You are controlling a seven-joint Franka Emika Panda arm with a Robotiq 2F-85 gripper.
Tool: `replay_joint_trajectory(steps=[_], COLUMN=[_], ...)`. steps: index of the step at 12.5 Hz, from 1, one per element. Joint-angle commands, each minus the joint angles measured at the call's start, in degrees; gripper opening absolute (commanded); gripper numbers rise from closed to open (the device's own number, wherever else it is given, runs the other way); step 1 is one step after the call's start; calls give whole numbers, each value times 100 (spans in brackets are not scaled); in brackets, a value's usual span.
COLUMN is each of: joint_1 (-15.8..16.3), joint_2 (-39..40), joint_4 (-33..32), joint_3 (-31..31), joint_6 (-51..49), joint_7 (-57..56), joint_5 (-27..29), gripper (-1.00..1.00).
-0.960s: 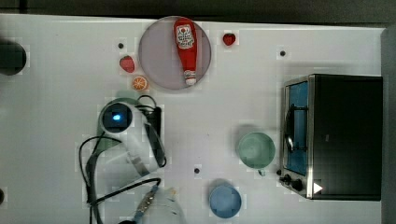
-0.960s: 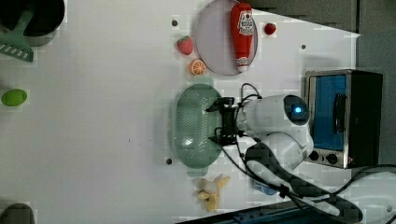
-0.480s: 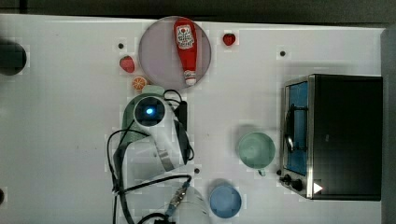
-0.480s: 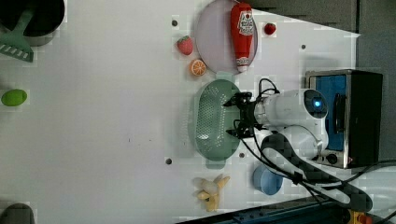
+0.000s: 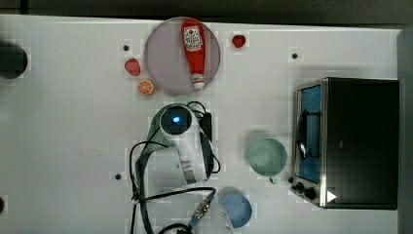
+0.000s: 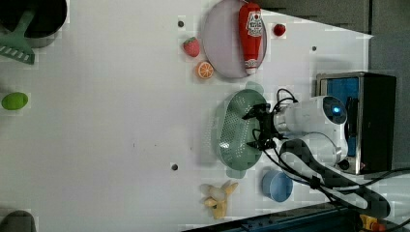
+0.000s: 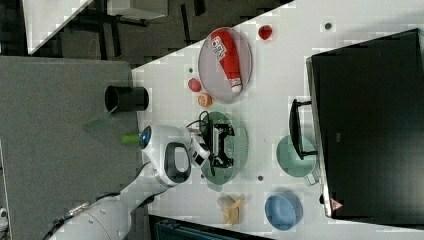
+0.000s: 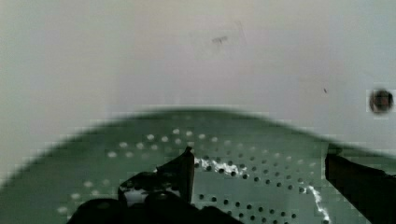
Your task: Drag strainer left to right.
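pincer: black two-fingered gripper (image 6: 258,128) stood spread wide inside the bowl, clamping nothing | thing: pale mint-green oblong plastic strainer with holed bottom (image 6: 232,130) sat mid-table, just below the round grey plate (image 6: 220,43) in the left view | progress: looked partway, toaster oven (image 6: 367,121) side not yet reached

arm (image 6: 314,121): white shell | blue light | black cables | black pincer (image 6: 255,129)

A ketchup bottle (image 5: 193,52) lies on the round plate (image 5: 165,63); a strawberry (image 5: 132,66) and an orange slice (image 5: 145,87) sit just beside the plate.
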Motion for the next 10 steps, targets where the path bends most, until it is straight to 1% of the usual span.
replay_joint_trajectory(steps=[1, 10], joint_1=[-104, -148], joint_2=[-198, -198], joint_4=[95, 83], joint_3=[-194, -1095], joint_6=[165, 346], joint_7=[-640, -1387], joint_5=[53, 52], gripper=[100, 100])
